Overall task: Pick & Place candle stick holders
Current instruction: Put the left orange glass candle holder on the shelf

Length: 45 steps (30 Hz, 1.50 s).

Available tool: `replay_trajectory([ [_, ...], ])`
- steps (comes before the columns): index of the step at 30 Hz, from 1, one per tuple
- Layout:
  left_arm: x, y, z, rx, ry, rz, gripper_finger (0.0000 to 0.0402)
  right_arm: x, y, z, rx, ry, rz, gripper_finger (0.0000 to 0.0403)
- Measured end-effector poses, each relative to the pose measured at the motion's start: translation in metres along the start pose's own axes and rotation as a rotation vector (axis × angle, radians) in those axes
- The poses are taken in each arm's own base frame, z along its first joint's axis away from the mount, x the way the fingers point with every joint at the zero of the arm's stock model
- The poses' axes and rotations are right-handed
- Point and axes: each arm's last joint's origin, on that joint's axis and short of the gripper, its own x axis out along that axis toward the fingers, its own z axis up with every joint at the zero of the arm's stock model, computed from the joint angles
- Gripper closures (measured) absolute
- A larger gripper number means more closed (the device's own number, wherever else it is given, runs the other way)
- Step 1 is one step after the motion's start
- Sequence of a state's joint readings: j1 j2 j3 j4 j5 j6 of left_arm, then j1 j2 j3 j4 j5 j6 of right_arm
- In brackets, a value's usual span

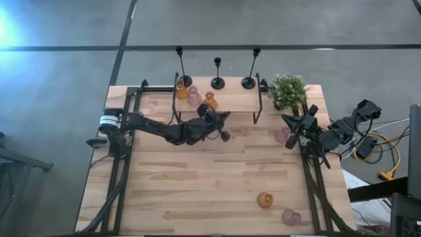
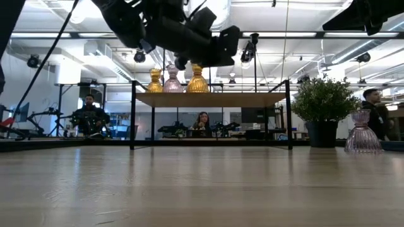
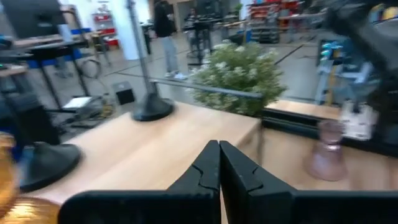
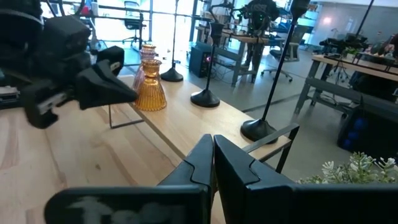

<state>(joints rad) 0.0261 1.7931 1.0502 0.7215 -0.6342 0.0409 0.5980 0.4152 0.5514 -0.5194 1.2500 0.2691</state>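
The left gripper [image 1: 225,133] hangs above the front edge of the wooden shelf [image 1: 230,99], its fingers [image 3: 219,167] pressed together on nothing. Just behind it on the shelf stand two amber glass holders [image 1: 210,101] and a pink one [image 1: 194,97], with three black tall-stemmed holders [image 1: 218,82] along the back. The right gripper [image 1: 289,139], also closed and empty, waits at the table's right edge beside a pink glass holder [image 1: 282,135] and the plant [image 1: 287,91]. Another amber holder [image 1: 264,199] and a pink one [image 1: 291,216] sit near the front.
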Motion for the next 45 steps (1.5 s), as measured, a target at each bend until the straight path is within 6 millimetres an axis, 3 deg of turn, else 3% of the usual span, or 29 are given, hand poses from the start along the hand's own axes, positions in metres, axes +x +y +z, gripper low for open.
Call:
replay_trajectory([
  [8,0.008,0.016,0.005,0.004,0.002,0.154,0.0401,0.000,0.000,0.000,0.000,0.000,0.000,0.0394],
  [21,0.007,0.021,0.001,0.034,0.044,0.319,0.0401,0.000,0.000,0.000,-0.001,0.000,0.000,0.0394],
  [45,0.013,0.037,-0.001,0.068,0.063,0.419,0.0401,0.000,0.000,0.000,-0.001,0.000,0.000,0.0394],
])
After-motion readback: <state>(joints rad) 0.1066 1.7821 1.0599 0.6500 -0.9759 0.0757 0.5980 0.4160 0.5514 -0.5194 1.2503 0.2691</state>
